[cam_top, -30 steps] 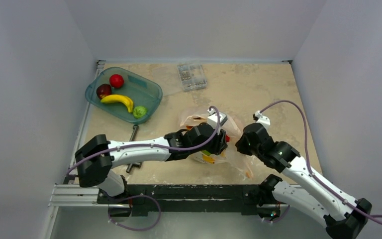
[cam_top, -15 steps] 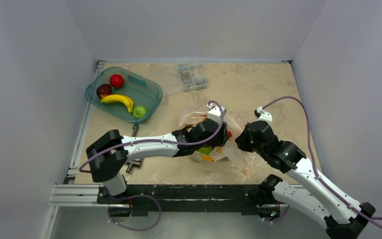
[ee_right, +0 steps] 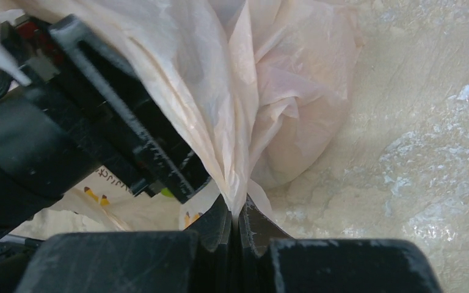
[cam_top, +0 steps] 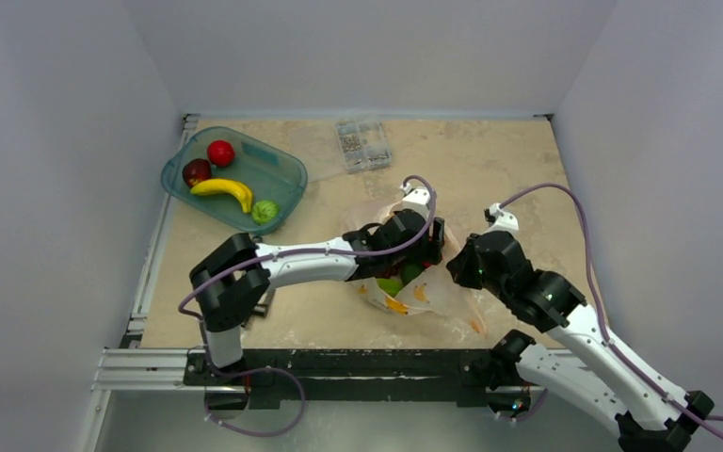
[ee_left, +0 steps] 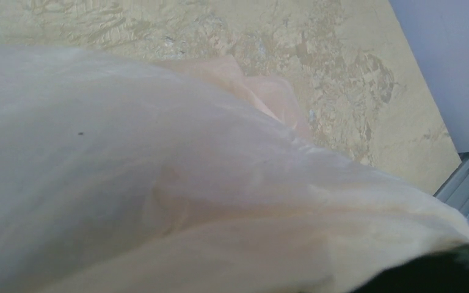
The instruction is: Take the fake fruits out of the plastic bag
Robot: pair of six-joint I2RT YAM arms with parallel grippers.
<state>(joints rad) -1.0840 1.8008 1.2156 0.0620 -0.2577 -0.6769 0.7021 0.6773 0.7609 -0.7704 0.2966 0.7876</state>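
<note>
We are driving the left jaws deeper into the bag (cam_top: 438, 292) than a second ago, and we cannot tell their state; the right jaws are clenching its film.

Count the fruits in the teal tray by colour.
Red: 2, apple and dark apple
Yellow: 1, banana
Green: 1, lime
Total: 4, all in the tray

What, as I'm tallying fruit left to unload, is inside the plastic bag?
Green and red fruit shows through the plastic bag, next to the left gripper, which is also inside. Crinkled film and that gripper cover anything else, so no count is possible.
</note>
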